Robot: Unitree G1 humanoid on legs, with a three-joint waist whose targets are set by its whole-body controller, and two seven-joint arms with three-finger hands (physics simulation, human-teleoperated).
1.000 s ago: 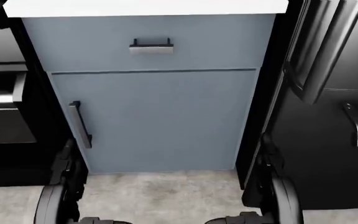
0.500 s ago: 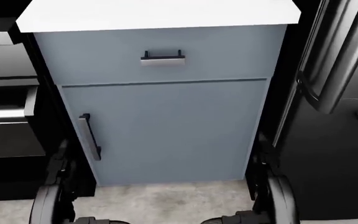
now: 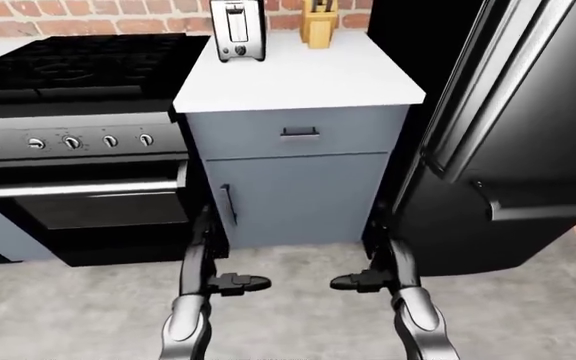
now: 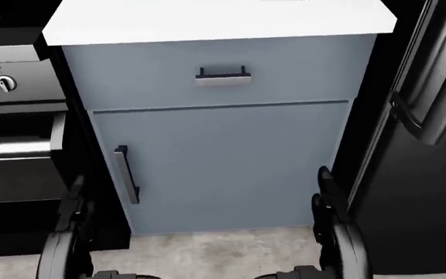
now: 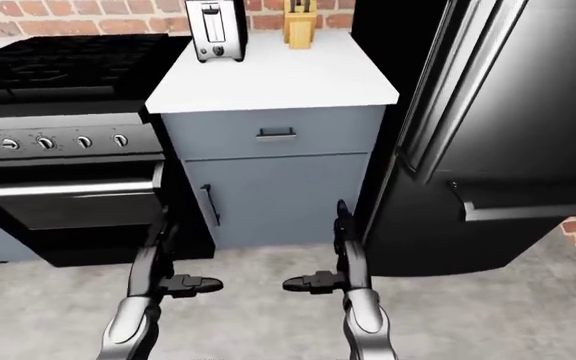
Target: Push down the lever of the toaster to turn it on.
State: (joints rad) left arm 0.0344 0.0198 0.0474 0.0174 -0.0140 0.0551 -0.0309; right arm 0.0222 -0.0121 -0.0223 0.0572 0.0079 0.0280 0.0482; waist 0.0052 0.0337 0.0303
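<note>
The toaster (image 3: 238,30) stands far up on the white bench (image 3: 308,79), at the top of the left-eye view. It is shiny and stands upright near the brick wall (image 3: 88,15). Its lever cannot be made out. A wooden knife block (image 3: 320,22) stands just to the right of it.

Under the bench is a blue cabinet (image 3: 298,191) with a drawer handle (image 3: 299,133) and a door handle (image 3: 228,204). A black stove (image 3: 68,75) with a row of knobs (image 3: 72,142) is on the left. A big black fridge (image 3: 528,135) is on the right.

Both arms hang low, well apart from the toaster. The left robot hand (image 3: 236,283) is down near the floor (image 3: 298,322), and its fingers point toward the middle. It holds nothing. The right robot hand (image 3: 360,282) is also down low, with its fingers pointing toward the left one. It holds nothing too. The fingers are small and dark, so how far open each robot hand is cannot be told.
</note>
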